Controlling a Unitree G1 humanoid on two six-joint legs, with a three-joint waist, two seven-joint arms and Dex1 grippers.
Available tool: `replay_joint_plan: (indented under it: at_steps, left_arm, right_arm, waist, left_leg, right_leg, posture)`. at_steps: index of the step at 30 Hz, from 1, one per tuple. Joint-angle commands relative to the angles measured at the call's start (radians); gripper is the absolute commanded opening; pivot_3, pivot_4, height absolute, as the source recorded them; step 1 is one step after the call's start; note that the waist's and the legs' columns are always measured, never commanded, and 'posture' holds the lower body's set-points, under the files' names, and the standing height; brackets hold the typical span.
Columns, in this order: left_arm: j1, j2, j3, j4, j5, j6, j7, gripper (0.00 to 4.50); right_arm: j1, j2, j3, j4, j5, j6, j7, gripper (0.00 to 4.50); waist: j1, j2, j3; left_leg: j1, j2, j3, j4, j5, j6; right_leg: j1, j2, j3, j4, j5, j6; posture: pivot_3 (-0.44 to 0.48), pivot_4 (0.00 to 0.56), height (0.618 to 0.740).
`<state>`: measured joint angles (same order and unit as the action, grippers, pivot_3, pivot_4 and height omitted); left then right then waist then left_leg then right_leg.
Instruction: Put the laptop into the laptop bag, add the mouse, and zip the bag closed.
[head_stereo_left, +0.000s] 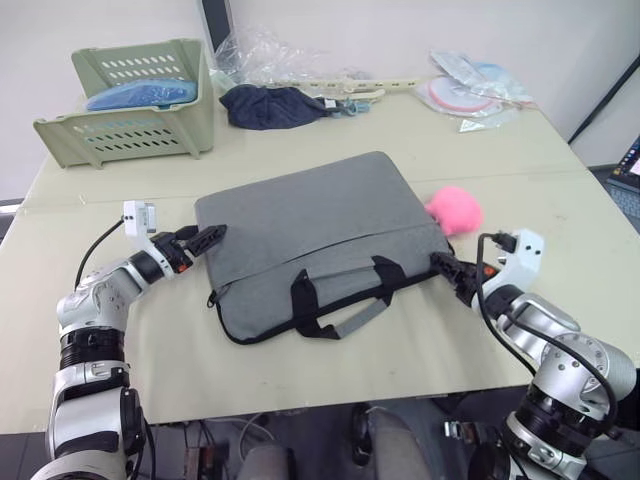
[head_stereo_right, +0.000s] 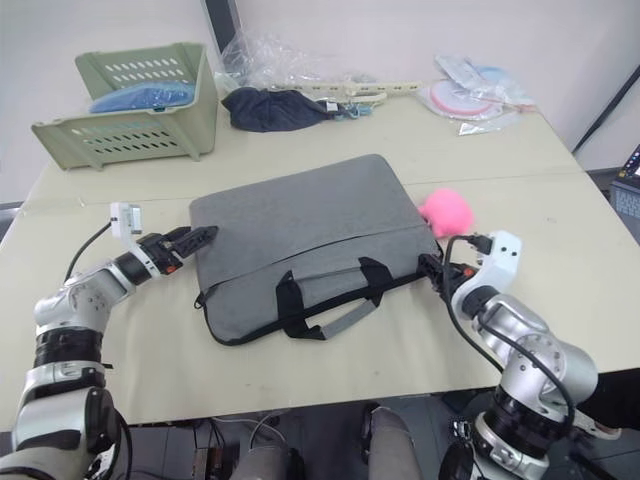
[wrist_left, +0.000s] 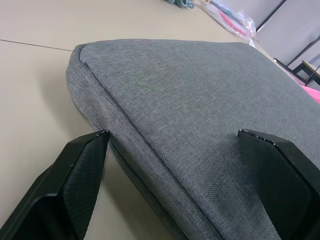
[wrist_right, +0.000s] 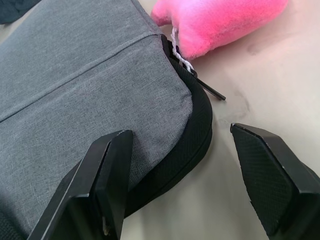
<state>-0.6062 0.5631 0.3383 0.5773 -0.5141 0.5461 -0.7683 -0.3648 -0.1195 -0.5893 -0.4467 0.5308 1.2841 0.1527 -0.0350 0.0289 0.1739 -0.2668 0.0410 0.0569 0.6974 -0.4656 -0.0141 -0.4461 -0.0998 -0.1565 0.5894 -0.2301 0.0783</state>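
Note:
The grey laptop bag (head_stereo_left: 310, 220) lies flat in the middle of the table, its two black-and-grey handles (head_stereo_left: 340, 300) toward me. My left gripper (head_stereo_left: 205, 238) is open at the bag's left corner, one finger on each side of that corner (wrist_left: 150, 90). My right gripper (head_stereo_left: 447, 266) is open at the bag's right front corner (wrist_right: 165, 115). The black zipper pull (wrist_right: 209, 90) with a white string sticks out at that corner. A laptop shows at the far right edge of my view; the mouse is out of view.
A fuzzy pink lump (head_stereo_left: 455, 208) touches the bag's right edge. At the back stand a green basket (head_stereo_left: 140, 100), a dark navy cloth bundle (head_stereo_left: 270, 105), clear plastic wrap (head_stereo_left: 265, 55) and packets (head_stereo_left: 470, 90). The table's front edge is near my arms.

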Motion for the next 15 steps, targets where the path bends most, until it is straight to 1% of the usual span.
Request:
replay_joint_plan:
  at_steps: [1, 9, 12, 15]
  left_arm:
    - [-0.014, 0.004, 0.038, 0.021, -0.011, 0.011, 0.04, 4.43]
    - [-0.006, -0.003, 0.037, 0.028, -0.005, 0.059, 0.072, 4.43]
    - [-0.003, -0.013, 0.034, 0.02, -0.006, 0.073, 0.078, 3.67]
    - [-0.002, -0.02, 0.032, 0.012, -0.011, 0.084, 0.082, 2.21]
  right_arm:
    - [0.012, -0.002, 0.012, -0.009, 0.015, -0.031, -0.014, 3.45]
    - [0.027, -0.013, 0.034, -0.004, 0.025, -0.055, -0.02, 3.45]
    - [0.028, -0.016, 0.036, 0.005, 0.024, -0.061, -0.023, 3.45]
    - [0.03, -0.018, 0.037, 0.014, 0.024, -0.068, -0.024, 3.45]
  waist:
    - [-0.001, 0.0, 0.0]
    - [-0.004, 0.0, 0.0]
    - [-0.006, 0.0, 0.0]
    - [-0.005, -0.001, -0.001]
  left_leg:
    - [0.0, 0.0, 0.0, 0.0, 0.0, 0.0]
    - [0.001, 0.0, 0.001, 0.0, 0.0, 0.0]
    - [0.002, 0.0, 0.001, 0.0, 0.0, 0.0]
    - [0.002, 0.0, 0.001, 0.001, 0.0, 0.0]
  right_leg:
    - [0.0, 0.0, 0.0, 0.0, 0.0, 0.0]
    - [0.0, 0.0, 0.001, 0.001, 0.0, 0.0]
    - [0.0, 0.0, 0.001, 0.002, 0.0, 0.0]
    - [0.0, 0.0, 0.002, 0.002, 0.0, 0.0]
  posture:
    - [0.0, 0.15, 0.74]
    - [0.0, 0.15, 0.74]
    - [0.0, 0.15, 0.74]
    - [0.0, 0.15, 0.74]
